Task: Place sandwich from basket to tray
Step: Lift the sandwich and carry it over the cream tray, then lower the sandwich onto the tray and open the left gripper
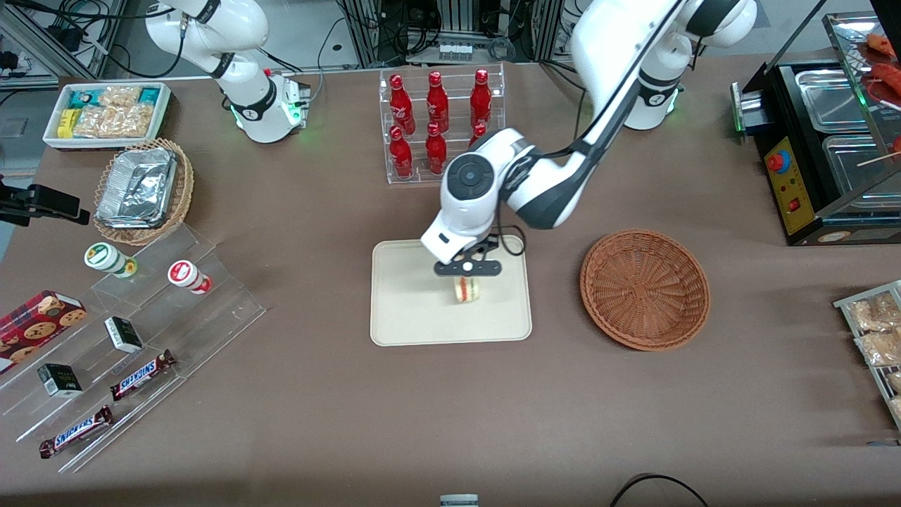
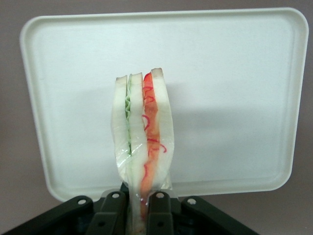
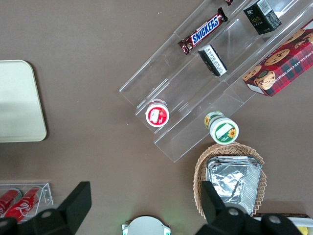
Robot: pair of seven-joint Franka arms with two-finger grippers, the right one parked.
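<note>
My left gripper (image 1: pixel 467 279) hangs over the middle of the cream tray (image 1: pixel 401 317), shut on the sandwich (image 1: pixel 467 289). In the left wrist view the sandwich (image 2: pixel 143 132) sticks out from between the black fingers (image 2: pixel 161 213), a wrapped wedge of pale bread with green and red filling, held above the tray (image 2: pixel 230 73). Whether it touches the tray surface I cannot tell. The reddish-brown basket (image 1: pixel 645 289) stands beside the tray, toward the working arm's end of the table, with nothing in it.
A clear rack of red bottles (image 1: pixel 440 120) stands farther from the front camera than the tray. Acrylic steps with snack bars and cups (image 1: pixel 134 338), a foil-tray basket (image 1: pixel 144 190) and a white snack bin (image 1: pixel 107 114) lie toward the parked arm's end. A black warmer (image 1: pixel 823 155) stands at the working arm's end.
</note>
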